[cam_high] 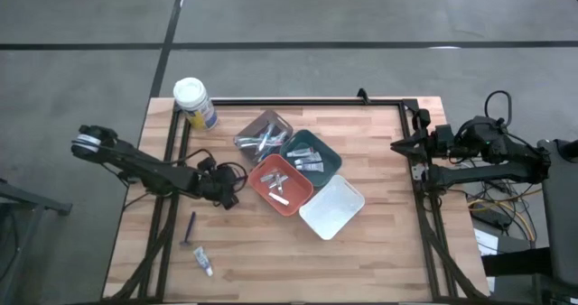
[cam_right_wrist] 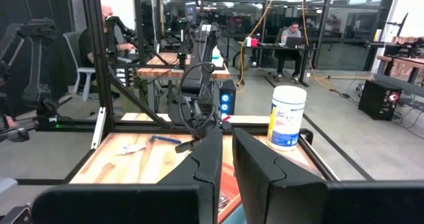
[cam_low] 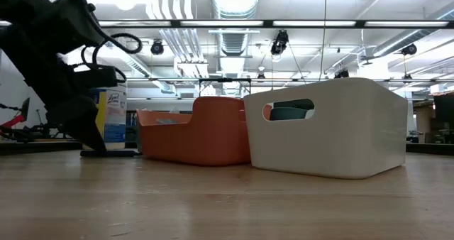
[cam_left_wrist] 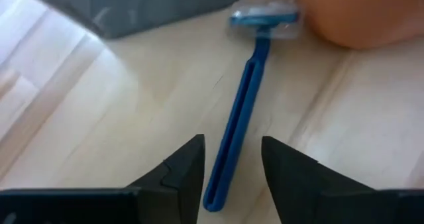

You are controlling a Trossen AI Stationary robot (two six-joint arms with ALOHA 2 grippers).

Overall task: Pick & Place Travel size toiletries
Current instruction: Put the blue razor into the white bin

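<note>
Probably a robotics lab: exposed ceiling ducts (cam_low: 234, 13), more workbenches (cam_right_wrist: 179, 63) (seated people (cam_right_wrist: 291, 35) beyond), concrete floor (cam_high: 361, 16).
</note>
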